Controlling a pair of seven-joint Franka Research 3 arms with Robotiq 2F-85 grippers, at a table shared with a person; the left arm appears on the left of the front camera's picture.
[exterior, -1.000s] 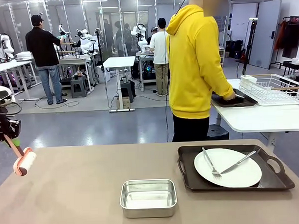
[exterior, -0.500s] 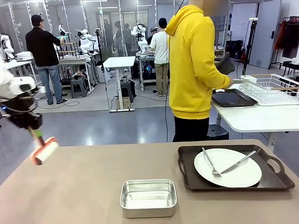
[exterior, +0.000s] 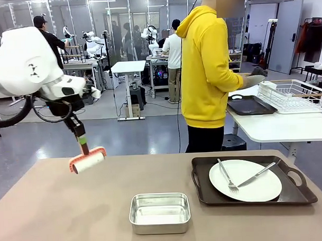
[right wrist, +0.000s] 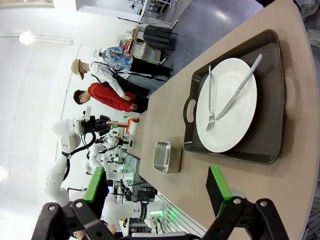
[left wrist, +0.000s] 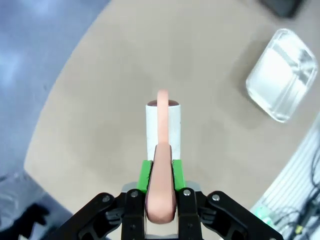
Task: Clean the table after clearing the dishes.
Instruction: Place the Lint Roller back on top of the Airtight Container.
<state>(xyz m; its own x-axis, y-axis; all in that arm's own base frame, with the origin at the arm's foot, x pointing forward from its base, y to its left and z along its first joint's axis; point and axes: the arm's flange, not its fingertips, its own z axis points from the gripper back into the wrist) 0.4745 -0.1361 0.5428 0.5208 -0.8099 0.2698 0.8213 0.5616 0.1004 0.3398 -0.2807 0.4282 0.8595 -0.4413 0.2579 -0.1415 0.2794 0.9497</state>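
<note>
Pinching a lint roller point(exterior: 88, 161) by its handle, the left gripper point(exterior: 79, 138) hovers over the table point(exterior: 53, 214), beyond and left of the steel pan point(exterior: 159, 212). The right gripper point(right wrist: 156, 182) is spread and empty. Right of the pan, a plate point(exterior: 258, 190) on its tray point(exterior: 203, 197) is uncleared. Placing likely comes next: lower the roller into the pan.

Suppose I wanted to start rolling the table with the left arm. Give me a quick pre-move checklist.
1. Grip: left pincer shut on the roller: ok.
2. Roller touching the table: no.
3. Dishes cleared: tray with plate, fork and knife on the table: not ok.
4. Sweep path: steel pan sits mid-table: not ok.
5. Right pincer open, empty: ok.
6. Person at the side table, off ours: ok.
</note>
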